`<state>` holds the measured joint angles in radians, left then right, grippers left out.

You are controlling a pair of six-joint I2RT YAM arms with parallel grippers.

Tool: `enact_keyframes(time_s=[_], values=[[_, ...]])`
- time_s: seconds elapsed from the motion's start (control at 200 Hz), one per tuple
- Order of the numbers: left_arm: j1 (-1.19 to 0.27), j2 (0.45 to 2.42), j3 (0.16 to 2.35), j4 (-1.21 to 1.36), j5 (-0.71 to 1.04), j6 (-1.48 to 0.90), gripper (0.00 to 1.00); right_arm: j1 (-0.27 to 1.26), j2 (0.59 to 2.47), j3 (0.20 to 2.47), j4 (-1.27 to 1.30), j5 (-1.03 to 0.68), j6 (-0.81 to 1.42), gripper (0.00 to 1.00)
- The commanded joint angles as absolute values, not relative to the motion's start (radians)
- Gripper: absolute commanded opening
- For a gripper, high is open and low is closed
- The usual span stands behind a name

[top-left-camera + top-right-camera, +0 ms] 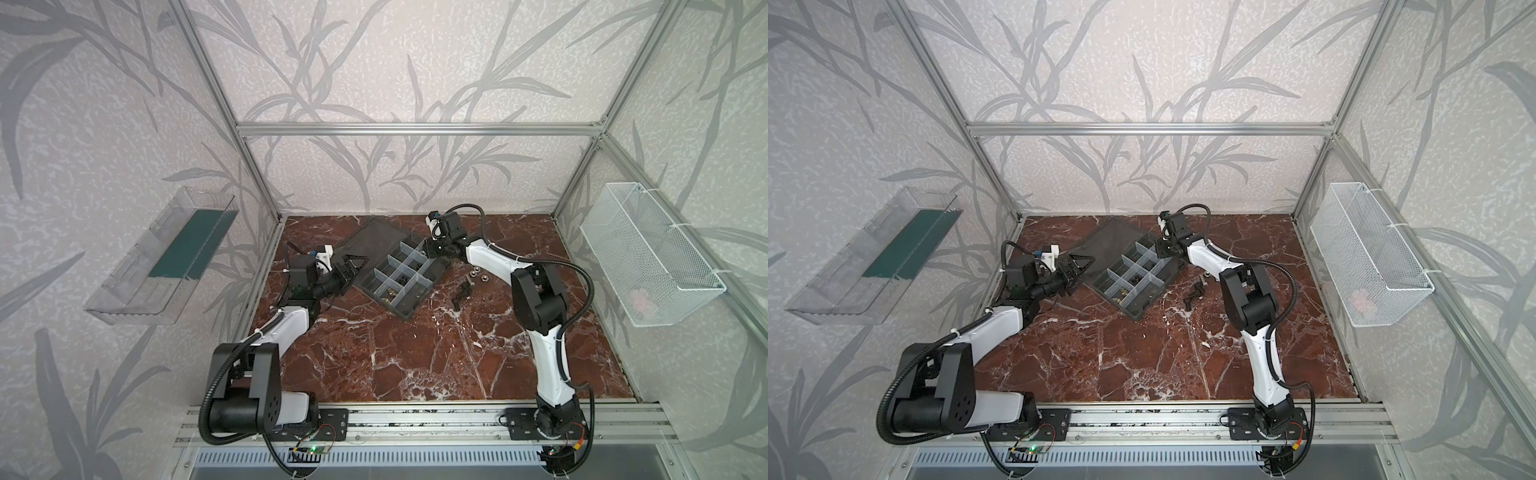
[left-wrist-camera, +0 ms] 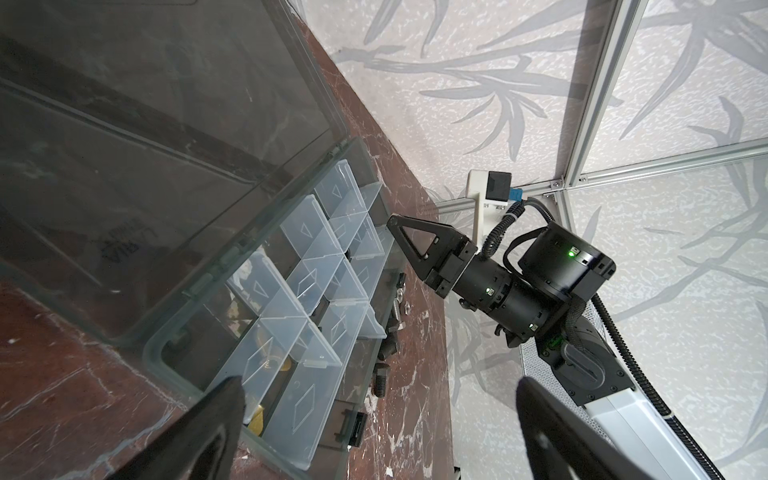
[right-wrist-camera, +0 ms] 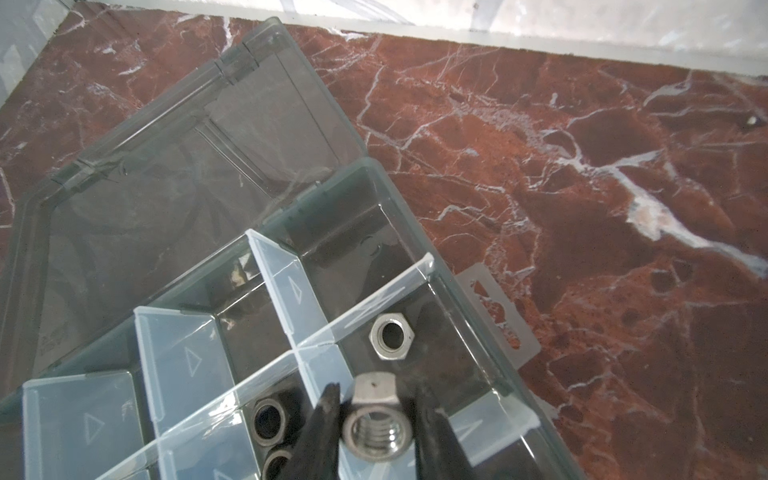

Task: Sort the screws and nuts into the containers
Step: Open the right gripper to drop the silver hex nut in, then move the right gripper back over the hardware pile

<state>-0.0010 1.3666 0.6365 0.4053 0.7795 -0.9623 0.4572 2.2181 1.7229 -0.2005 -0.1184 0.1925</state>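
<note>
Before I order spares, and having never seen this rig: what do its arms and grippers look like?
The left arm and right arm have white links, black joint housings and black corrugated cable conduit. The left gripper and right gripper are black, triangular, open-framed. Green lights dot the right wrist.

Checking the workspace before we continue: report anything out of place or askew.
The box sits skewed on the table, diagonal to its edges, lid lying open flat. A few screws and nuts lie loose on the table right of it, not yet sorted. The right fingers grip one nut. Nothing looks damaged.
</note>
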Motion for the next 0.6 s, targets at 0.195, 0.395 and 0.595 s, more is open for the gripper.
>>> enact_keyframes(time_s=[0.195, 0.395, 0.595], values=[[-0.004, 1.365, 0.611, 0.453, 0.796, -0.97, 1.0, 0.456, 2.224, 1.746, -0.234, -0.126, 0.169, 0.44], [-0.004, 1.373, 0.604, 0.476, 0.802, -0.98, 0.99, 0.455, 2.134, 1.709, -0.257, -0.101, 0.145, 0.49], [-0.004, 1.373, 0.618, 0.465, 0.805, -0.974, 1.0, 0.421, 2.028, 1.704, -0.431, -0.018, 0.175, 0.5]])
